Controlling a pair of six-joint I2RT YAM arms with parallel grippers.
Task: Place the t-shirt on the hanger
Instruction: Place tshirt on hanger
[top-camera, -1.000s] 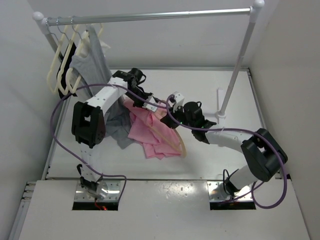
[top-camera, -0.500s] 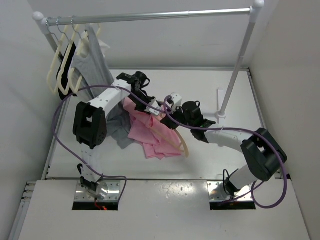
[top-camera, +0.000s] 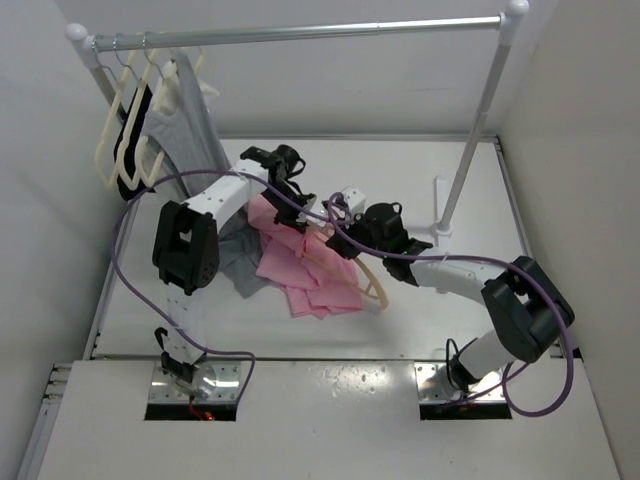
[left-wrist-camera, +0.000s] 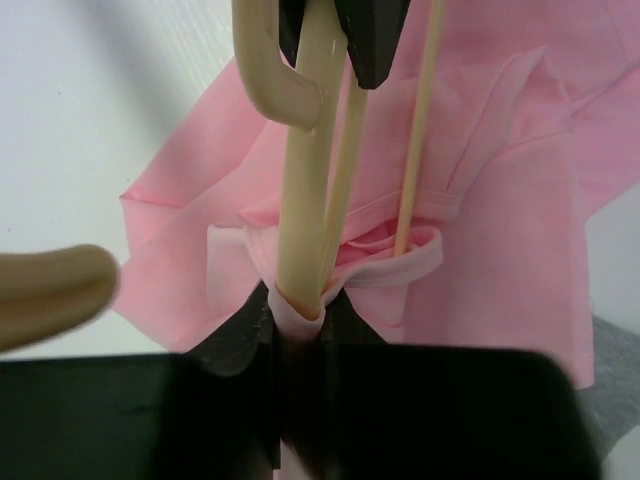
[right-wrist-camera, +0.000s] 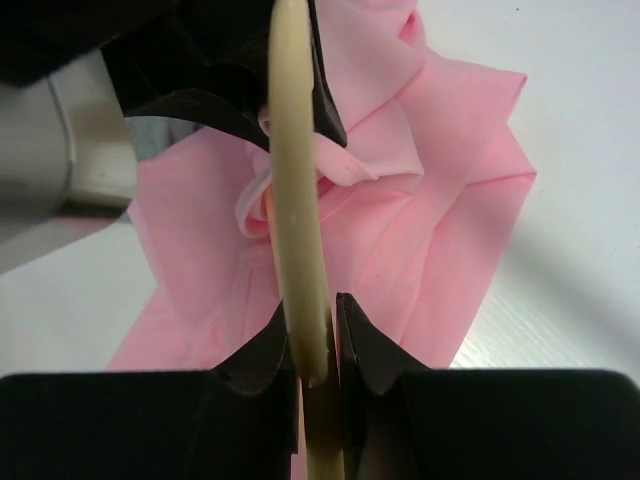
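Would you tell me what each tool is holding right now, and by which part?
The left tool pinches the t-shirt at its collar; the right tool clamps the hanger on its frame near the hook.

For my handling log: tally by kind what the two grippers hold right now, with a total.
Pink t-shirt: 1, collar pinched against the hanger by the left gripper
Peach-tan hanger: 1, clamped by the right gripper
Total: 2
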